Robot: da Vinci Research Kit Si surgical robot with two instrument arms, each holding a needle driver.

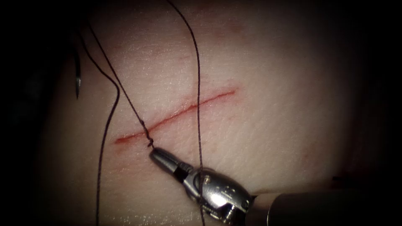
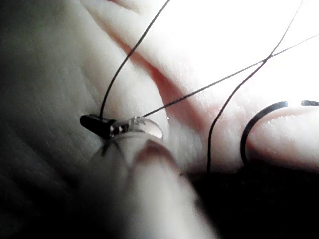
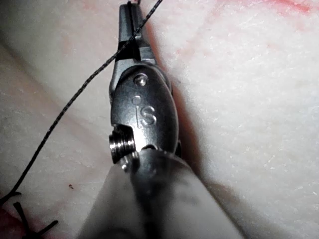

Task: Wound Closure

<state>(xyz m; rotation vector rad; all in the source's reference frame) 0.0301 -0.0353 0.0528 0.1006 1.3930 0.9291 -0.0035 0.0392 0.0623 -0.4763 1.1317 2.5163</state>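
Observation:
The tissue [image 1: 259, 125] carries a slanted red cut [image 1: 180, 112]. My right tool [image 1: 154, 154] reaches in from the lower right. Its jaws are shut on the thread [image 1: 147, 138] at a small knot just below the cut's left end, and thread [image 3: 75, 94] also lies across the shut jaws in the right wrist view. A second strand [image 1: 198, 104] hangs down over the cut and drapes across that tool. My left tool [image 2: 94, 122] is shut on thread [image 2: 119, 69]. The curved needle [image 1: 77, 81] rests free at the tissue's left edge, left of the cut, held by neither tool; its arc [image 2: 256, 119] lies on the tissue.
A long loop of thread [image 1: 106, 125] runs down the left side of the tissue. Faint red scratches [image 1: 159, 54] mark the tissue above the cut. Cut ends of thread [image 3: 30, 226] lie by a patch of red fluid.

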